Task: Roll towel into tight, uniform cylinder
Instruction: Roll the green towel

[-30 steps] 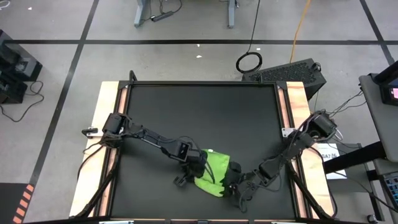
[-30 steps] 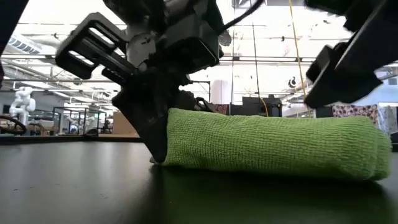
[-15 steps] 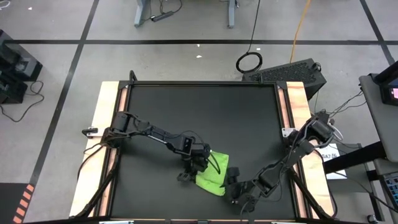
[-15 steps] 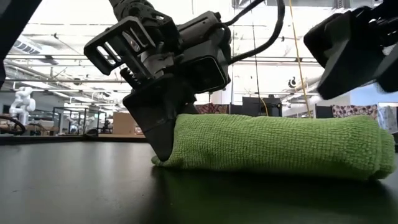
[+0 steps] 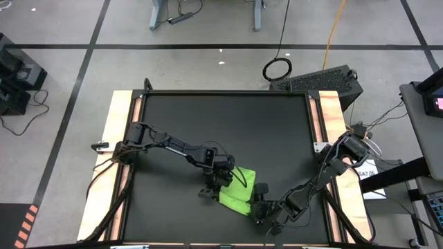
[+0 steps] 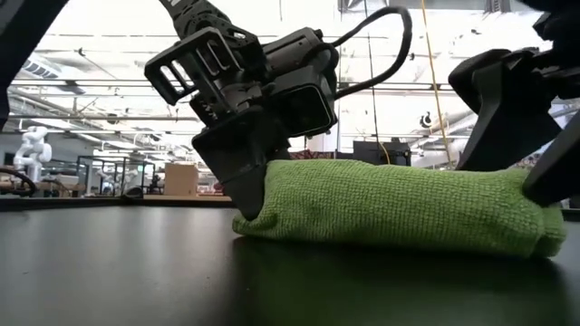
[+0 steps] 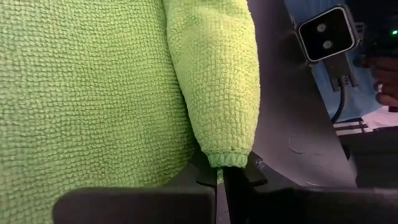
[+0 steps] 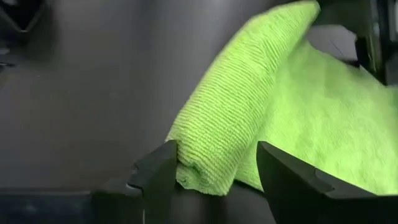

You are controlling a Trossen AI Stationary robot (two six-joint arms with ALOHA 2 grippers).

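On black mat (image 5: 208, 131), nubby towel (image 5: 235, 194) lies rolled.

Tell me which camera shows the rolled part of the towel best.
The low view: the towel lies side-on as one long roll. The high view shows a small patch; each wrist view shows only one end of the roll.

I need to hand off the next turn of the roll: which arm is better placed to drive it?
Probably the left. The left gripper is shut on the towel at one end of the roll. The right gripper is open, straddling the other end without clamping it.
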